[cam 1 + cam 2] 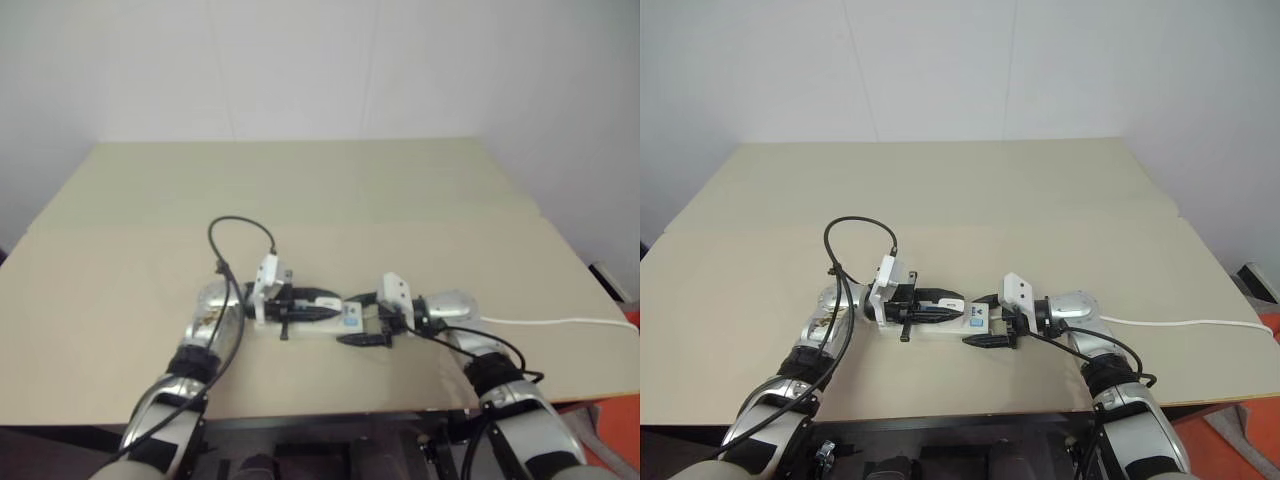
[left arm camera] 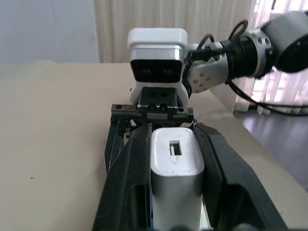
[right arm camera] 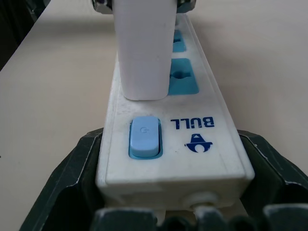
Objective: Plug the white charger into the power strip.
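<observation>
Clamped between my left gripper's two black fingers is the white charger, held snugly with its slotted face turned up toward my wrist camera. Seen from the opposite wrist, the charger stands upright on the power strip, its lower end against the strip's top at the socket next to the blue switch; whether the prongs are fully seated I cannot tell, since the block hides that socket. A blue socket just beside the charger sits uncovered.

My right gripper holds the power strip at its switch end, one dark finger pressed to each long side of the bar, so its jaws are closed on the strip.

Taking the strip as the landmark: it lies flat on the tan table near the front edge. My left gripper reaches over it from the left end, my right from the right end. The strip's white cord runs away from its switch end across the table toward the right edge. A black cable loops up behind my left wrist, just beyond the strip's left end.
</observation>
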{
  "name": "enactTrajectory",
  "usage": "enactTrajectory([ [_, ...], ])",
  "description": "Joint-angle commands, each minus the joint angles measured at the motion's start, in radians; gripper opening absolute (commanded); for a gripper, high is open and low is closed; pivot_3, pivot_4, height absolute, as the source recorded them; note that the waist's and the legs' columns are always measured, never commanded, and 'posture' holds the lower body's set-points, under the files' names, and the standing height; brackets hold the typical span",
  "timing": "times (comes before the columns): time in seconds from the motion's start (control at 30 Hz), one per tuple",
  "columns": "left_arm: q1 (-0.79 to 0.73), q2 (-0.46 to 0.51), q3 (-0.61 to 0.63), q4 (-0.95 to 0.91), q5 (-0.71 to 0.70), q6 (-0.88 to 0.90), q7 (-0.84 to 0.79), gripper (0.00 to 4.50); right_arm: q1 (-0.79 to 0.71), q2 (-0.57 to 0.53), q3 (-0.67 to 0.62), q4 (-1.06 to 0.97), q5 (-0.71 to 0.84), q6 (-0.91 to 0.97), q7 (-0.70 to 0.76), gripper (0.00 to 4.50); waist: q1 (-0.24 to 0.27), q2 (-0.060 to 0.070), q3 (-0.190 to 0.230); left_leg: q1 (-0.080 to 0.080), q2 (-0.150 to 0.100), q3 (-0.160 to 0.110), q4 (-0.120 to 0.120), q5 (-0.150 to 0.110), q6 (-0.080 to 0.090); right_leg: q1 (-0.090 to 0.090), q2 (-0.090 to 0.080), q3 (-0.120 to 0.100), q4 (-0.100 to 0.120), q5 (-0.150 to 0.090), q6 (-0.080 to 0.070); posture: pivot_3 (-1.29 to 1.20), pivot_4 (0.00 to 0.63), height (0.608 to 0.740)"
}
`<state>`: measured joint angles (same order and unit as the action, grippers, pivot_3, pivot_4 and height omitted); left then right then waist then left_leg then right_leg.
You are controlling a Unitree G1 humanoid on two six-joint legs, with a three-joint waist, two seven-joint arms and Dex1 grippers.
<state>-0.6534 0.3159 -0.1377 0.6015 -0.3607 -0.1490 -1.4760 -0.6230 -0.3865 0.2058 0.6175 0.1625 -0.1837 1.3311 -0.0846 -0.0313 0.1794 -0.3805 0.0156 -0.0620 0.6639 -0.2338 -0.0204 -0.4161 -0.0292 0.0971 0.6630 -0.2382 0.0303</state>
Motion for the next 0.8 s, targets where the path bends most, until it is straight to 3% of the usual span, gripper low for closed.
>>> enactTrajectory([
  [0.03,0.048,0.084,-0.025,0.067,0.126,0.052,0.089,1.02,0.016,-0.017,0.01,-0.018,-0.009,0.011,0.029,3.42,0.002,0.0,-0.001,0.004,0.0,0.0,-0.001,0.0,0.0,0.004,0.0,0.0,-0.001,0.0,0.0,0.0,0.15,0.74],
  [0.13,0.065,0.116,-0.048,0.038,0.12,0.081,0.062,1.02,0.01,-0.017,0.013,-0.01,-0.011,0.008,0.028,3.42,-0.002,0.001,-0.003,0.015,0.0,0.0,-0.003,0.0,0.0,0.016,0.001,0.0,-0.005,-0.005,0.008,0.0,0.15,0.74],
  [0.57,0.079,0.119,-0.11,-0.034,0.097,0.106,0.028,1.02,-0.019,0.008,0.026,0.031,-0.024,-0.008,0.025,3.42,-0.013,0.003,-0.01,0.015,0.002,0.0,-0.004,-0.001,0.002,0.016,0.002,0.0,-0.006,-0.005,0.008,0.0,0.15,0.74],
  [0.8,0.089,0.121,-0.105,-0.065,0.091,0.121,0.01,3.3,-0.027,0.019,0.026,0.049,-0.031,-0.018,0.034,3.42,-0.011,0.006,-0.012,0.015,0.002,0.0,-0.004,-0.002,0.004,0.015,0.002,0.001,-0.006,-0.006,0.008,0.0,0.15,0.74],
])
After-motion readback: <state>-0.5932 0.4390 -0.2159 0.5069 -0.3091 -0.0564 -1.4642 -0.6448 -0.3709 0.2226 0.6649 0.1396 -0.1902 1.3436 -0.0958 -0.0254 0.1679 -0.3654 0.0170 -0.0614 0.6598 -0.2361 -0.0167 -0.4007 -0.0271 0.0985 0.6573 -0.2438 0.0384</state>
